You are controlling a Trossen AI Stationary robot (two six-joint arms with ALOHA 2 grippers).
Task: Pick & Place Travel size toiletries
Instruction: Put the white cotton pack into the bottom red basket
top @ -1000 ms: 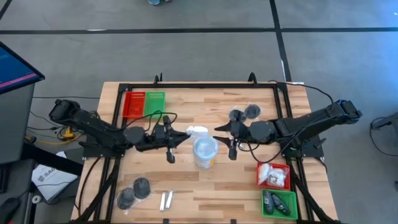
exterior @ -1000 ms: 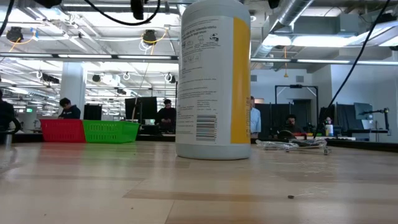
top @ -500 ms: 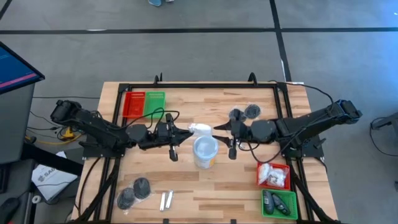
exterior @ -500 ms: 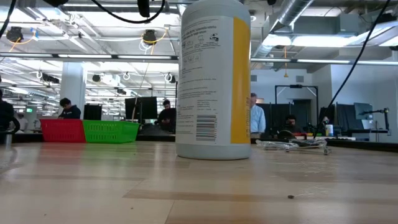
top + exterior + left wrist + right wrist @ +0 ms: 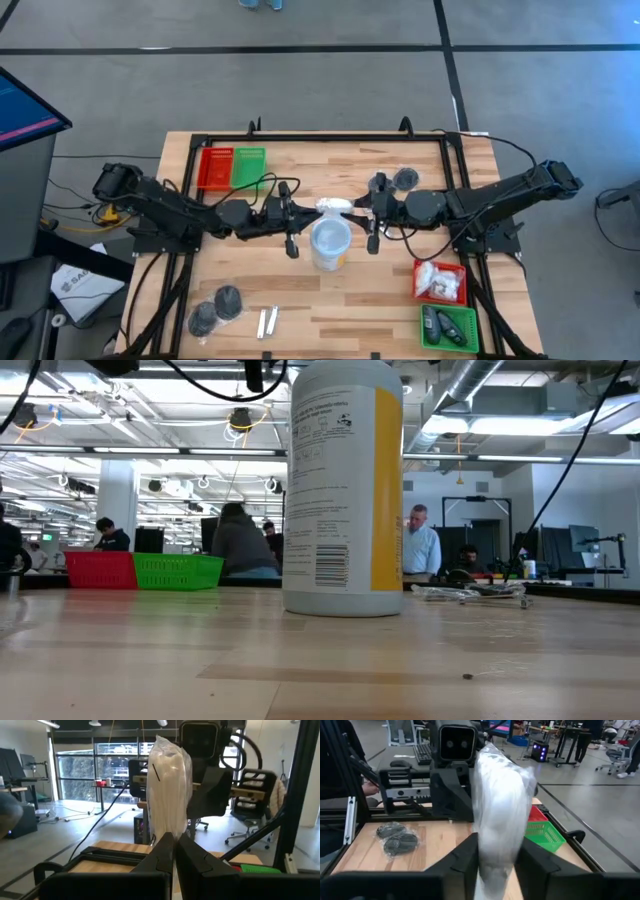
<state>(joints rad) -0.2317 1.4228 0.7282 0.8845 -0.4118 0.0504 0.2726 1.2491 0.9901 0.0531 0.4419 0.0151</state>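
A white crinkly sachet [image 5: 332, 206] hangs in the air between both grippers, just beyond the far side of the white container with a yellow side [image 5: 330, 243]. My left gripper [image 5: 305, 211] is shut on its left end. My right gripper [image 5: 360, 209] is open, with its fingers either side of the sachet's right end [image 5: 497, 845]; whether they touch it I cannot tell. Dark round pieces [image 5: 217, 308] and slim tubes [image 5: 266, 322] lie at the near left; more dark pieces [image 5: 394, 182] lie at the far right. My left gripper pinches the sachet's left end [image 5: 169, 836] between its two fingertips, coming level from the table's left. The sachet is lifted clear of the table and sticks out past the fingers toward my right gripper.
A red tray [image 5: 440, 282] with white sachets and a green tray [image 5: 447, 327] with dark items sit at the near right. A red tray [image 5: 216, 167] and a green tray [image 5: 250, 165] sit at the far left. People move in the room behind the table.
My left gripper has moved toward the table's right, carrying the sachet with it until the sachet's free end came between my right gripper's fingers. My right gripper has stayed about where it was.
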